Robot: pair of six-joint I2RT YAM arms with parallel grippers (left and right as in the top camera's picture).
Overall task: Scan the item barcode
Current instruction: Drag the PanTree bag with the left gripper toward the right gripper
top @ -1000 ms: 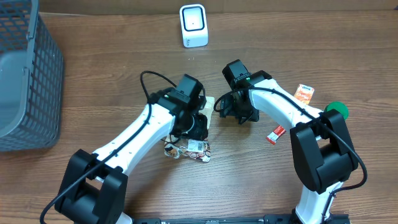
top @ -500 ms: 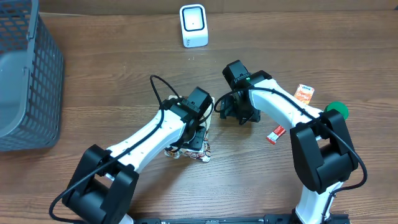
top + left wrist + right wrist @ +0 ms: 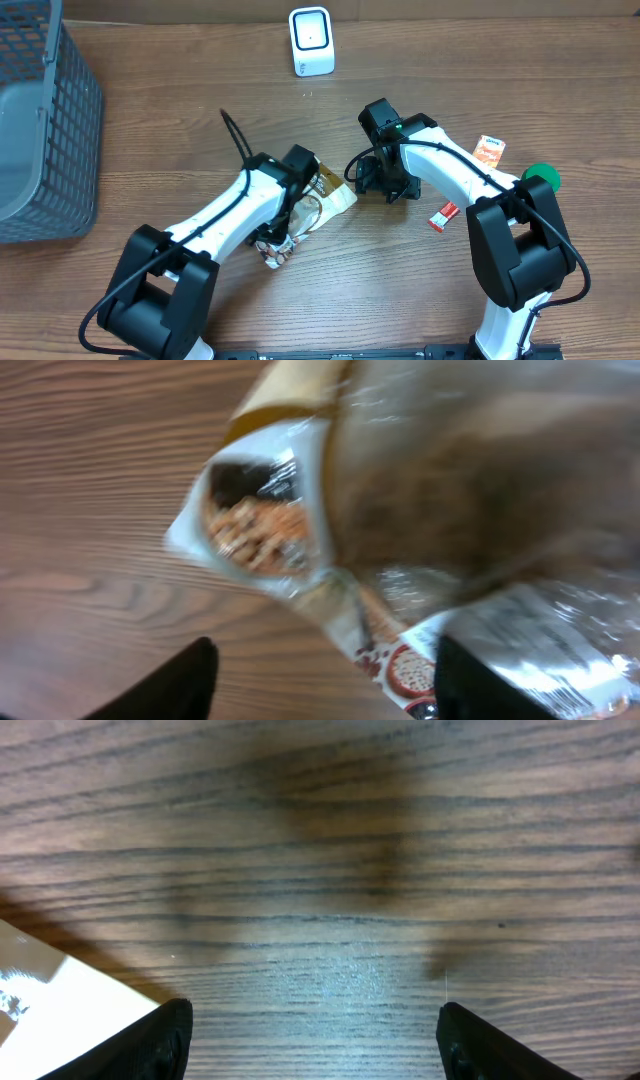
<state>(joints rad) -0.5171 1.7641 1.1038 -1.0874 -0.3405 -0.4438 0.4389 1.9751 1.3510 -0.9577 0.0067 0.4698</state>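
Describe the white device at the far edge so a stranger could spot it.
From the grey mesh basket on the left, look right along the table's far edge. The white device stands alone there. Nothing else in view is a plain white box with a window on its face.

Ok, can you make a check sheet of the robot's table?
Surface: wooden table.
Job's things: snack packet under the left arm; white scanner at the far edge.
Clutter: orange packet, green round thing, small red item, all on the right.
Hands: left hand open over the snack packet; right hand open over wood.
Cables: black cable looping above the left arm.
Surroundings: grey basket at the left.
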